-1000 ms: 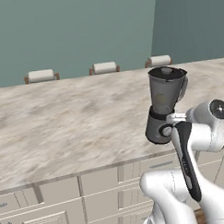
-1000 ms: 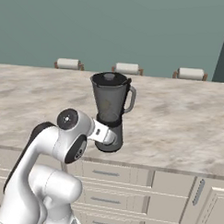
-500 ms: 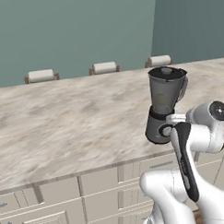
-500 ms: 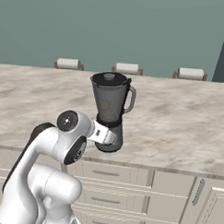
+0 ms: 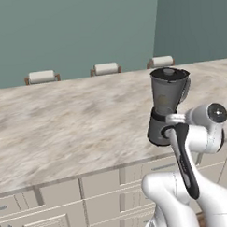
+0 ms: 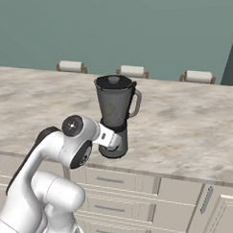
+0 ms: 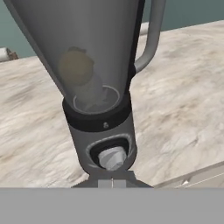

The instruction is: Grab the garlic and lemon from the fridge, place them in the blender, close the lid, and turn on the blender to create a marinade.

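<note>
The blender (image 6: 113, 119) is standing near the counter's (image 6: 184, 136) front edge, lid (image 5: 169, 74) on, lemon (image 7: 76, 68) inside; the clenched end effector (image 6: 115, 143) is sitting against its knob (image 7: 113, 157).

**Blender loaded and capped**

Blender (image 5: 164, 111) upright near the bench's front edge, black lid (image 5: 169, 74) seated on the smoky jar. Lemon (image 7: 76, 66) and pale garlic (image 7: 89, 92) dimly visible inside.

marble counter (image 5: 64, 122) w/ cream drawers (image 6: 110, 183) below; 3 chair backs (image 5: 105, 68) behind, teal wall (image 5: 69, 28).
</note>
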